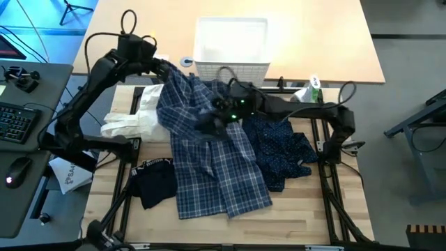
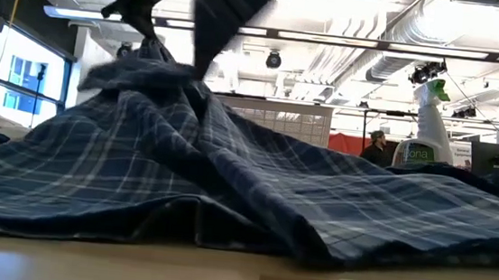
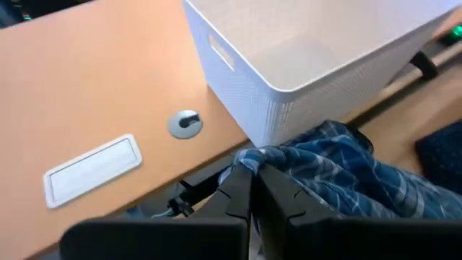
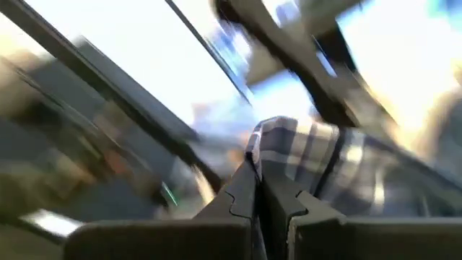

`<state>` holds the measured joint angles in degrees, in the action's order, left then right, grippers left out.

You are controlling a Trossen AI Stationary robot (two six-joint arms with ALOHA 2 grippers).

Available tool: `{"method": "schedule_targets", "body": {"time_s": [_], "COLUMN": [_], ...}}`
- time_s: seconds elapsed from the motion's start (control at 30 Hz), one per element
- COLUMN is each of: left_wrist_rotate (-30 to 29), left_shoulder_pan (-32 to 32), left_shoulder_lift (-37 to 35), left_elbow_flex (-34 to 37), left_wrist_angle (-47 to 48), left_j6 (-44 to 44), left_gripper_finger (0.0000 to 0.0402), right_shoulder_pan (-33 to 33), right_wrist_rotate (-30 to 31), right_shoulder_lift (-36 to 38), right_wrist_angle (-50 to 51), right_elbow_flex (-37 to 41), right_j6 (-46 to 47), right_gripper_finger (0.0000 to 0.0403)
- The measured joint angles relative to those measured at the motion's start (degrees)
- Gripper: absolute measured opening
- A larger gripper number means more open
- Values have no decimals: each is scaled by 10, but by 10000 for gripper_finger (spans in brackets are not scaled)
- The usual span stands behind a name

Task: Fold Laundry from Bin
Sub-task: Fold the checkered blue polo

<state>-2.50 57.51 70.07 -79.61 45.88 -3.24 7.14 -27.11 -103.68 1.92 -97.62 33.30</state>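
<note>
My wooden table (image 1: 209,226) carries the blue-white plaid shirt (image 1: 209,164) spread over its middle, my landmark. The navy dotted trousers (image 1: 282,150) lie touching its right side, the black piece (image 1: 153,181) and the white cloth (image 1: 136,122) to its left. The white bin (image 1: 231,45) stands beyond the shirt on the lighter desk (image 1: 313,35), with a spray bottle (image 1: 310,89) nearby.

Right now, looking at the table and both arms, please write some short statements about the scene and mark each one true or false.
1. The left gripper is shut on the plaid shirt. True.
2. The white laundry basket is full of clothes. False: it looks empty.
3. The right gripper is open above the table. False: it is shut on plaid cloth.
4. The navy dotted trousers lie beside the shirt, on the right arm's side. True.
5. The white cloth lies in the basket. False: it lies on the table by the left arm.
</note>
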Motion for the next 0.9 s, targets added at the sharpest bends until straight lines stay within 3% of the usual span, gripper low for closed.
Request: {"method": "schedule_targets", "body": {"time_s": [0.1, 0.23, 0.3, 0.37, 0.47, 0.57, 0.77, 0.83, 0.9], "left_wrist_rotate": [39, 48, 48, 50, 49, 46, 49, 48, 48], "left_shoulder_pan": [15, 21, 22, 22, 21, 22, 26, 26, 26], "left_shoulder_lift": [18, 46, 62, 75, 83, 84, 78, 78, 78], "left_elbow_flex": [0, 0, 0, 0, 0, 1, -4, -4, -4], "left_wrist_angle": [1, 0, -4, -8, -8, -13, -22, -21, -21], "left_j6": [-33, -86, -105, -119, -138, -154, -175, -175, -175], "left_gripper_finger": [0, 0, 0, 0, 0, 0, 0, 0, 0], "right_shoulder_pan": [-10, -28, -44, -60, -71, -69, -27, -9, 5], "right_wrist_rotate": [-10, -34, -34, -32, 8, 96, 265, 271, 230], "right_shoulder_lift": [-21, -34, -29, -25, -24, -24, -28, -35, -48], "right_wrist_angle": [-237, -547, -642, -670, -591, -388, -19, 17, -37], "right_elbow_flex": [-1, -11, -12, -13, -13, -13, -12, -12, -11], "right_j6": [73, 159, 150, 125, 96, 86, 167, 190, 203], "right_gripper_finger": [0, 0, 0, 0, 0, 0, 0, 0, 0]}}
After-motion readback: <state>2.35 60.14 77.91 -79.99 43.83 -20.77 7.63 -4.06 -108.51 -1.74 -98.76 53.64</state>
